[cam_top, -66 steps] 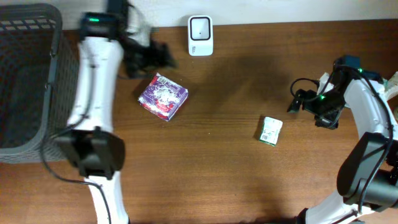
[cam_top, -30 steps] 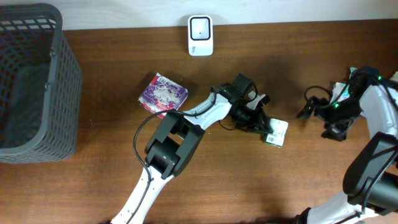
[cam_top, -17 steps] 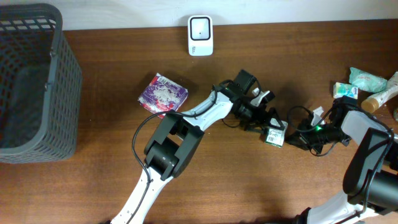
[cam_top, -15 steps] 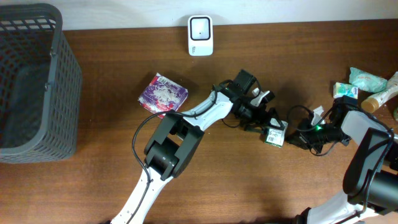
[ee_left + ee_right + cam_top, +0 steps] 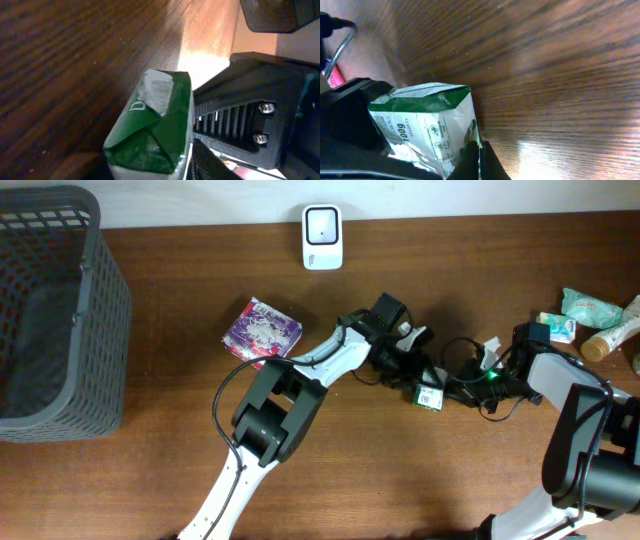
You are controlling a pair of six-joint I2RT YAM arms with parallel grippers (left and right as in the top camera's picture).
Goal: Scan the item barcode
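The right gripper (image 5: 453, 388) sits right of centre in the overhead view, pointing toward the left of the frame. In the right wrist view its fingertips (image 5: 471, 159) are pressed together with no gap to speak of, and they touch the lower right corner of the small green and white carton (image 5: 422, 127). Whether any of the carton's edge is nipped between them cannot be told.

The left gripper (image 5: 418, 379) comes at the same carton (image 5: 428, 396) from the upper left. In the left wrist view the carton (image 5: 152, 125) fills the bottom centre, its folded green end facing the camera, tight against a black ribbed part on its right. How wide this claw stands, and whether it has hold of the carton, cannot be told.

The carton lies on the wooden table (image 5: 350, 470), boxed in by both claws.

The white barcode scanner (image 5: 322, 237) stands at the top centre, well apart from the carton. A purple box (image 5: 262, 333) lies left of centre, beside the left arm. A grey mesh basket (image 5: 108, 310) fills the upper left. At the right edge lie a green-white packet (image 5: 590, 304) and a bottle (image 5: 604, 340).
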